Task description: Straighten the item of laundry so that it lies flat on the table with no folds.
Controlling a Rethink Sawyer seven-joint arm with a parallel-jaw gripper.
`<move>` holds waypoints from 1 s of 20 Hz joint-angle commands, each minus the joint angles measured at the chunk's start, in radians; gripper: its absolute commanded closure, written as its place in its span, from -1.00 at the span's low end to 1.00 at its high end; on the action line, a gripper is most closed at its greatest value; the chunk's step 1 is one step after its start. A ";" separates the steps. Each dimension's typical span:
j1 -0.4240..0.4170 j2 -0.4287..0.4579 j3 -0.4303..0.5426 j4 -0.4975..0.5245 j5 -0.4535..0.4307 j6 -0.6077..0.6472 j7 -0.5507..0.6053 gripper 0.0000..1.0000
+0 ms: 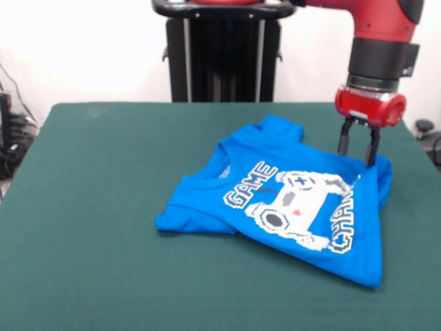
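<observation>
The bright blue T-shirt (289, 203) lies print-up on the dark green table (103, 207), right of the middle. Its white-grey controller print and "GAME CHANGER" lettering show. One sleeve lies spread out at the left, and the right edge is bunched up into a ridge. My gripper (357, 158) hangs from the red arm at the shirt's far right corner. Its two black fingers (342, 141) stand apart with green table showing between them, so it is open. The fingertip on the picture's right is at the raised fold; I cannot tell whether it touches the cloth.
The black pedestal (220, 55) stands behind the table's far edge. Cables (10, 131) hang off the left side, and a small dark object (424, 127) sits beyond the right edge. The shirt's lower right corner lies with bare table still in front of it.
</observation>
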 commanded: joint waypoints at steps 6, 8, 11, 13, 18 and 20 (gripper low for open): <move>0.017 0.120 0.164 -0.088 0.071 -0.077 0.230 -1.00; 0.017 0.127 0.167 -0.093 0.072 -0.082 0.229 -1.00; 0.009 0.135 0.184 -0.095 0.065 -0.099 0.231 -1.00; 0.009 0.128 0.191 -0.089 0.066 -0.098 0.234 -1.00; 0.007 0.086 0.193 -0.049 0.067 -0.085 0.239 -1.00; -0.005 0.066 0.198 -0.031 0.055 -0.079 0.239 -1.00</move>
